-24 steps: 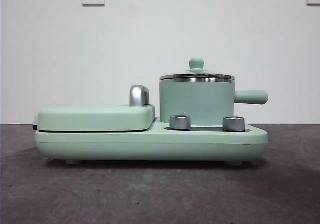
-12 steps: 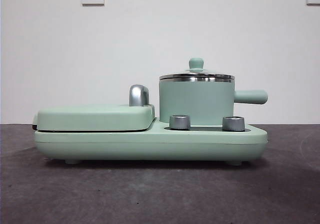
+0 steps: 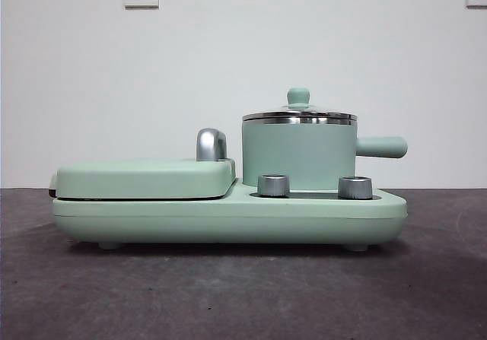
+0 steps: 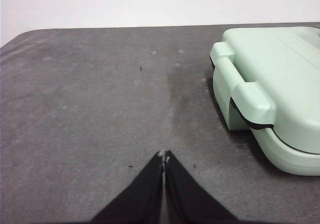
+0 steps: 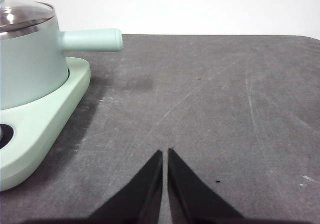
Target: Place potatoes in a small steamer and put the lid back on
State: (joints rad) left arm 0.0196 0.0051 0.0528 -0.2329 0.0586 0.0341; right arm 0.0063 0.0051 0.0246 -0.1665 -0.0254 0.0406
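- Nothing has shifted across the last second: the lid [image 3: 299,115] sits on the small steamer [image 3: 299,154], centre-right of the front view; no potato is visible, so loading has not begun.
- Left end effector [image 4: 164,157] and right end effector [image 5: 165,153] are both closed, empty, above the matte grey worktop [image 5: 225,108].
- Steamer: smooth mint-green cylinder, steel rim, stubby handle [image 5: 92,39].

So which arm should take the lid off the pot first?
Probably the right. The right gripper sits beside the pot with the lid, while the left gripper faces the griddle end.
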